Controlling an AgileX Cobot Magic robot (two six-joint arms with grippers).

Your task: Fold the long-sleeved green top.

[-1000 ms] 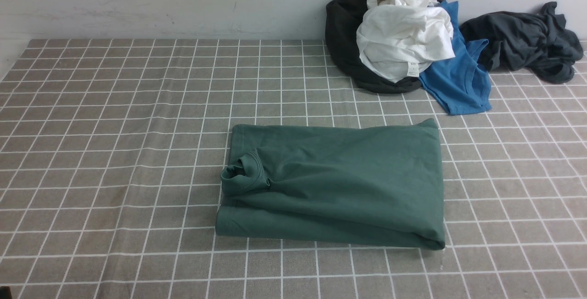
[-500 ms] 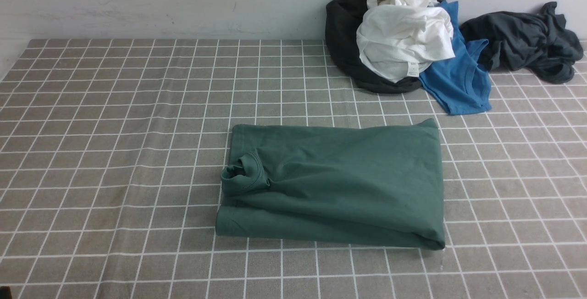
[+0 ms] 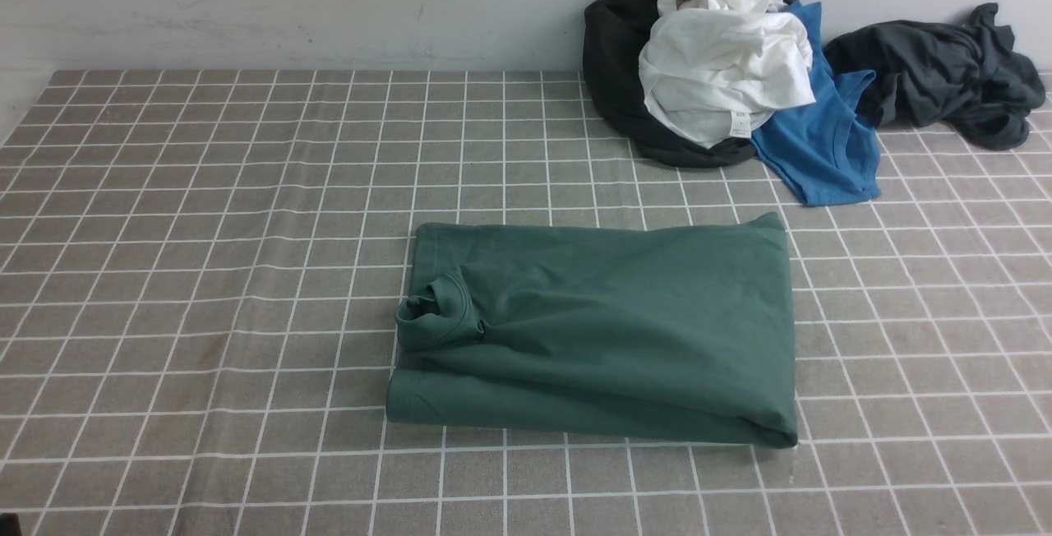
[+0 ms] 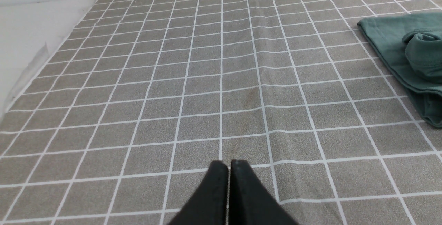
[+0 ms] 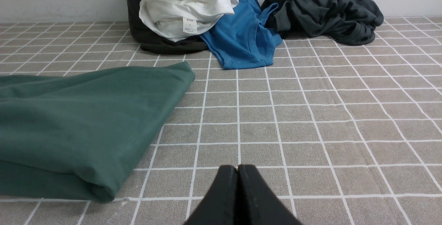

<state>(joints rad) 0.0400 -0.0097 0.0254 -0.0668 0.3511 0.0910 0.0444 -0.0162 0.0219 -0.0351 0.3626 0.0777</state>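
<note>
The green long-sleeved top (image 3: 600, 330) lies folded into a flat rectangle in the middle of the checked cloth, its ribbed neck (image 3: 436, 314) at the left end. Neither arm shows in the front view. In the left wrist view my left gripper (image 4: 229, 164) is shut and empty over bare cloth, well apart from the top's neck end (image 4: 407, 52). In the right wrist view my right gripper (image 5: 237, 168) is shut and empty, beside the top's right folded end (image 5: 86, 125) without touching it.
At the back right by the wall lie a white garment (image 3: 723, 67) on a black one (image 3: 616, 51), a bright blue tee (image 3: 818, 145) and a dark grey garment (image 3: 945, 71). The grey checked tablecloth (image 3: 205, 232) runs to the white wall.
</note>
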